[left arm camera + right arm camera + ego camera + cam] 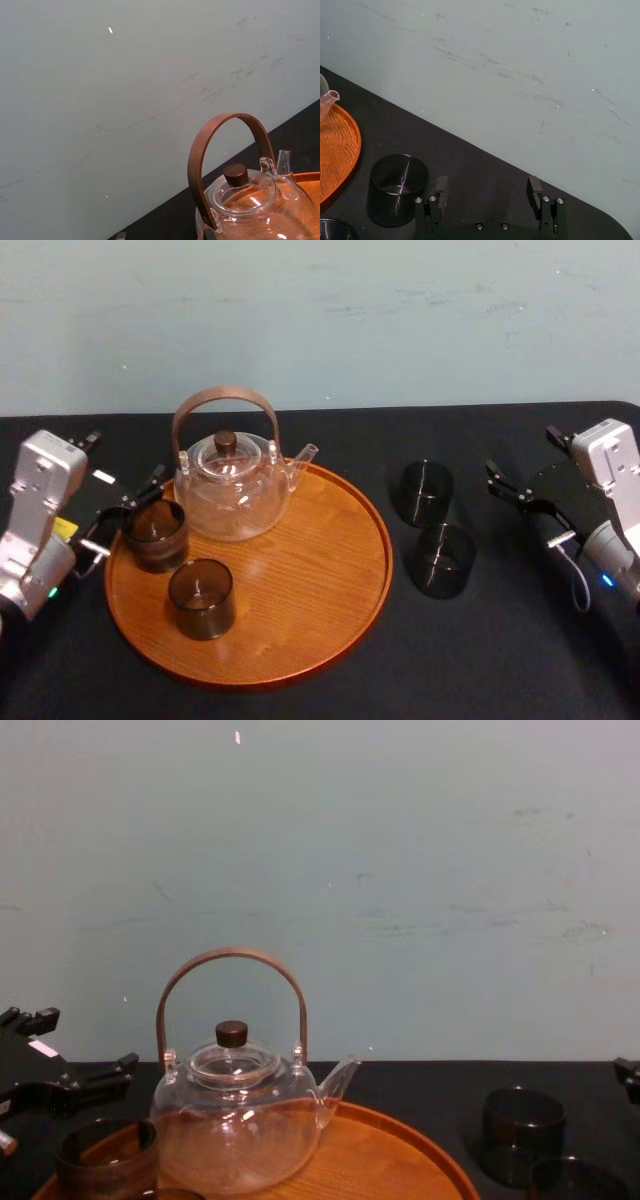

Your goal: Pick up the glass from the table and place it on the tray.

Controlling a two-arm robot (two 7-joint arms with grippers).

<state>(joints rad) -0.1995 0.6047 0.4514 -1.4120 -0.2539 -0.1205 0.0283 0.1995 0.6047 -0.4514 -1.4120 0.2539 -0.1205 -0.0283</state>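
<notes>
Left gripper (130,502): jaws released, beside a dark glass (155,535) on the tray (330,580).
Right gripper (522,468): jaws released, near the far glass (427,492) on the desk (500,660).

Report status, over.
Left gripper open at large round orange-brown wooden tray; right gripper open, empty. Two dark smoky glasses on black table, right of tray. No obstruction.

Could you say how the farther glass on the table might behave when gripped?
The farther glass looks smooth and glossy, so probably slippery. Its thin walls suggest fragility. Short, wide and upright, it seems unlikely to tip.
</notes>
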